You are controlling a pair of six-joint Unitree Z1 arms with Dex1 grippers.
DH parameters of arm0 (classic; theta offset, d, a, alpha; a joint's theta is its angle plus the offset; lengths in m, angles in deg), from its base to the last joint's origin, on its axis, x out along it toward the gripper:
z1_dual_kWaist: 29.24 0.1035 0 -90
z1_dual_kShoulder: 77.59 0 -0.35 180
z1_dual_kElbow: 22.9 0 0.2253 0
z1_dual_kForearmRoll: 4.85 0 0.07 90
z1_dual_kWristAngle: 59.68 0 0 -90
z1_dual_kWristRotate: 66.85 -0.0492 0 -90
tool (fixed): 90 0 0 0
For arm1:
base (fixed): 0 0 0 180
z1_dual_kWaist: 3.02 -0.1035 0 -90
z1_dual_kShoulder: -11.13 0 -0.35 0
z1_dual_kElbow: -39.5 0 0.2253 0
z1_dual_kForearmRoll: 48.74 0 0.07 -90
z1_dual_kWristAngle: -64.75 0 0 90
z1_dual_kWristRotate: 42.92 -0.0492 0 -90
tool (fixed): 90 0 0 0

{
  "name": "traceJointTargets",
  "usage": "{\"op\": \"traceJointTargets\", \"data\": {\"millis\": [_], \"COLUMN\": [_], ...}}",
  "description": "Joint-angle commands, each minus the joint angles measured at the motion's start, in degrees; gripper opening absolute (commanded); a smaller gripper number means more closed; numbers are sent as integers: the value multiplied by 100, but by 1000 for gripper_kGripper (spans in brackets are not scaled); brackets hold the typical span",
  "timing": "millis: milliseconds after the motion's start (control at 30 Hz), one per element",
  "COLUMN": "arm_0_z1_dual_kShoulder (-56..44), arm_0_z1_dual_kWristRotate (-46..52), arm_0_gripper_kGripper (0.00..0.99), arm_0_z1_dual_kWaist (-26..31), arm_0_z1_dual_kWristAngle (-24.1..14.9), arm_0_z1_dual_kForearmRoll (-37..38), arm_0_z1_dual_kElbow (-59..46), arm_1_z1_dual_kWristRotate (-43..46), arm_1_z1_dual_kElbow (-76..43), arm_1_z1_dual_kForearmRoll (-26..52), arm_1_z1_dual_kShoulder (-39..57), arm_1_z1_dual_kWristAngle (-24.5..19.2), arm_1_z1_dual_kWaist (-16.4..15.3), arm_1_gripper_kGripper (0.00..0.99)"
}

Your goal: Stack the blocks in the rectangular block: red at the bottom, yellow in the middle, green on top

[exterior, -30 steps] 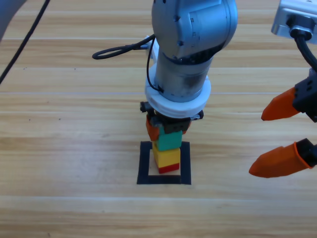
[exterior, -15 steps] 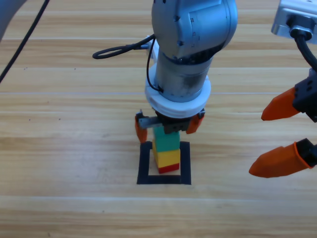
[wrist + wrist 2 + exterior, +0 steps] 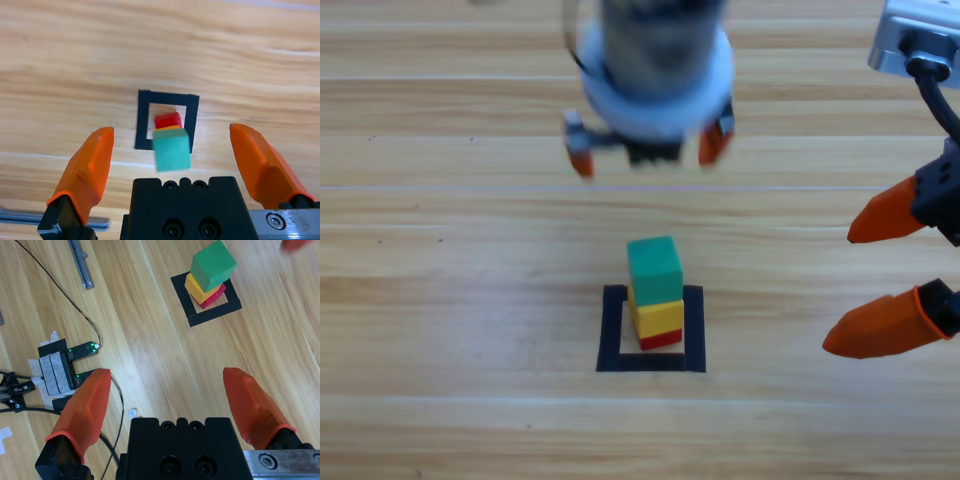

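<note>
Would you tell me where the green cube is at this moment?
In the high view the green cube sits at centre, atop the yellow cube inside the black tape square, below the open left end effector.

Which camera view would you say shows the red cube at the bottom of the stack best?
The right wrist view: the red cube shows a corner and side beneath the yellow cube. The high view shows only a thin red strip; the left wrist view, a small patch behind the green cube.

No readable text, labels, brands, numbers or signs anywhere: the cubes, tape outline, grippers and wooden table are all plain and unmarked.
</note>
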Motion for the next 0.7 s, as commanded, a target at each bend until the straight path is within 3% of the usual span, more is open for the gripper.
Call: {"op": "traceJointTargets", "data": {"millis": [33,200,333,500,567,700], "arm_0_z1_dual_kShoulder": [-1718,-2737,-3353,-5400,-5910,-5884], "arm_0_z1_dual_kWristRotate": [-357,-999,-1631,-3205,-3451,-3495], "arm_0_gripper_kGripper": [990,990,990,990,990,990], "arm_0_z1_dual_kWaist": [-212,-1029,-1425,-1460,-1460,-1460], "arm_0_z1_dual_kWristAngle": [-673,-1798,-2141,-1886,-1850,-1833], "arm_0_z1_dual_kForearmRoll": [-97,-18,703,3726,4227,4394], "arm_0_z1_dual_kElbow": [-1031,-2279,-3738,-7104,-7720,-7860], "arm_1_z1_dual_kWristRotate": [68,68,68,77,77,77], "arm_1_z1_dual_kElbow": [-186,-186,-177,-177,-186,-186], "arm_1_z1_dual_kForearmRoll": [-117,-117,-117,-117,-117,-117], "arm_1_z1_dual_kShoulder": [46,37,29,20,20,20], "arm_1_z1_dual_kWristAngle": [-3,-3,-3,-3,-3,-3], "arm_1_z1_dual_kWaist": [-170,-161,-161,-161,-161,-161], "arm_1_gripper_kGripper": [990,990,990,990,990,990]}}
